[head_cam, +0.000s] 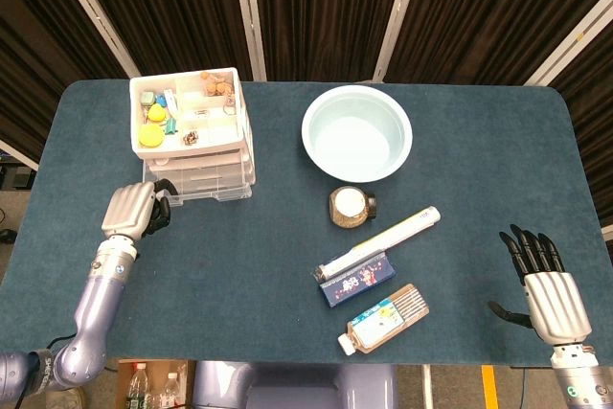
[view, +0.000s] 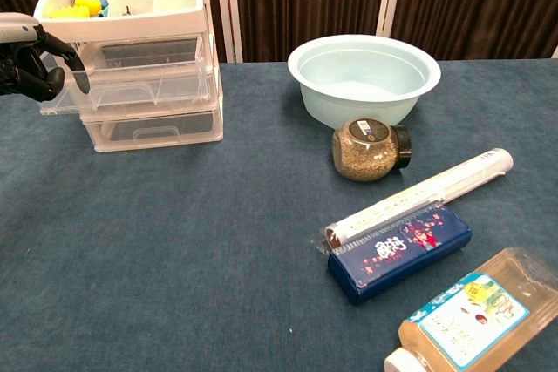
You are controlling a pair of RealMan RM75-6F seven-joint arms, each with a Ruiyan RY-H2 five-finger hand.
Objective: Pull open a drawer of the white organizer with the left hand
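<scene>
The white organizer [head_cam: 189,112] [view: 131,19] stands at the table's far left, its top tray full of small items over three clear drawers. The top drawer [head_cam: 199,185] [view: 131,91] juts out a little from the stack toward the front. My left hand [head_cam: 133,209] [view: 28,62] is at that drawer's front left corner, and its curled dark fingers [view: 68,57] hook the drawer's front edge. My right hand [head_cam: 543,283] hangs near the front right table edge with fingers spread and nothing in it; the chest view does not show it.
A pale blue bowl [head_cam: 356,133] [view: 362,76] sits at the middle back. A round jar [head_cam: 351,206], a white tube [head_cam: 380,241], a blue box [head_cam: 356,278] and a flat bottle [head_cam: 383,318] lie toward the front right. Blue cloth covers the table.
</scene>
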